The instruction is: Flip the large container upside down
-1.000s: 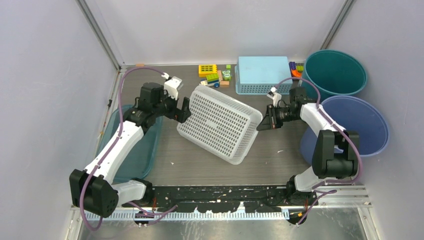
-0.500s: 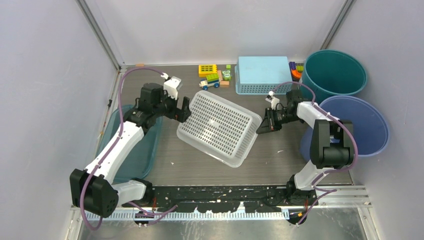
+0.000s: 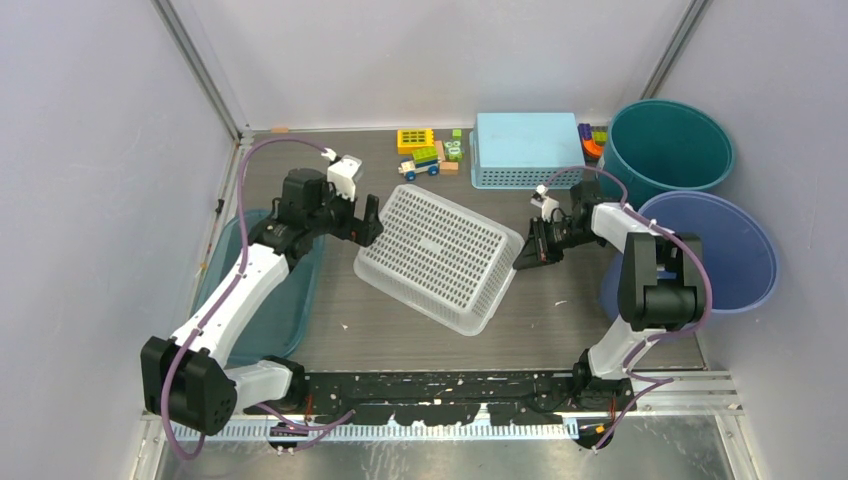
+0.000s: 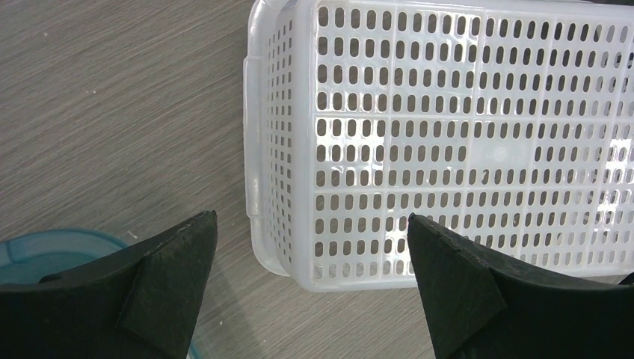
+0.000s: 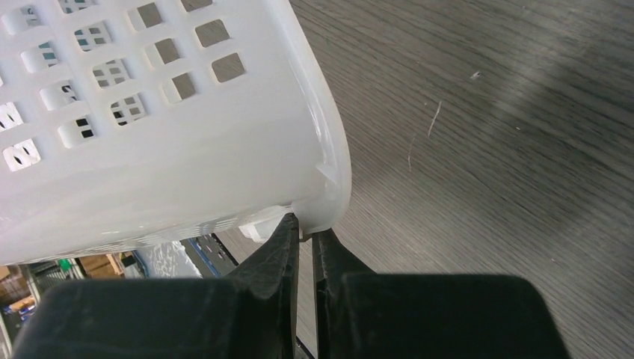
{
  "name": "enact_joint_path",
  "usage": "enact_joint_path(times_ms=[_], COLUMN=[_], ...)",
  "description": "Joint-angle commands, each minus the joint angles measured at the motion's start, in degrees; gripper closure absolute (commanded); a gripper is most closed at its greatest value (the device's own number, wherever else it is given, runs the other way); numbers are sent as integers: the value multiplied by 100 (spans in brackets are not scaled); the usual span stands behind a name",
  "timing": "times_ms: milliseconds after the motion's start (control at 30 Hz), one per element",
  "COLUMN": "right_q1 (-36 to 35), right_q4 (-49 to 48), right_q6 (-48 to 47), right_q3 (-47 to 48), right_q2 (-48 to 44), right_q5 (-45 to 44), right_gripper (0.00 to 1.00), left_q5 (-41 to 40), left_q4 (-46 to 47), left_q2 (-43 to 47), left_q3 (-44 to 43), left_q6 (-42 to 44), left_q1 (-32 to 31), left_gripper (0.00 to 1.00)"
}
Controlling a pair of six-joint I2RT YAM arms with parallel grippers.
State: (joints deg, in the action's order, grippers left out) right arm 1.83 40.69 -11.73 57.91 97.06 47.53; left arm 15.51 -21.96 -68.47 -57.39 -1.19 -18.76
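The large container is a white perforated basket (image 3: 440, 255) (image 4: 463, 142) (image 5: 172, 127) in the middle of the table. Its base faces up and its right end is raised a little. My right gripper (image 3: 520, 256) (image 5: 306, 228) is shut on the rim at the basket's right corner, and the wrist view looks at the outside of the basket's wall. My left gripper (image 3: 362, 225) (image 4: 311, 215) hangs wide open over the basket's left end, touching nothing.
A light blue crate (image 3: 525, 148) and small toys (image 3: 425, 150) stand along the back edge. A teal bucket (image 3: 668, 145) and a blue bucket (image 3: 710, 250) are at the right. A teal tub (image 3: 275, 300) sits under the left arm.
The right wrist has turned and sunk slightly with the rim, and the basket has tipped a bit flatter, base up. The left arm has hardly moved.
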Motion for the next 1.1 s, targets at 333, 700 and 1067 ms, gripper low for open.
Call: enact_joint_path(times_ms=[333,700,1067], right_q1=[-24,-24,-24], right_q4=[-209,-211,-239], right_q6=[68,217,264], right_q3=[94,160,165], right_q2=[178,305,329], right_q5=[-471,-620,-663], right_gripper=[91,90,89], left_q5=[-6,4,22], left_q4=[357,385,387], left_q2=[70,79,79], left_q3=[17,52,59], left_q6=[-92,-109,-127], left_q1=[-22,-26,-18], left_gripper=[0,0,0])
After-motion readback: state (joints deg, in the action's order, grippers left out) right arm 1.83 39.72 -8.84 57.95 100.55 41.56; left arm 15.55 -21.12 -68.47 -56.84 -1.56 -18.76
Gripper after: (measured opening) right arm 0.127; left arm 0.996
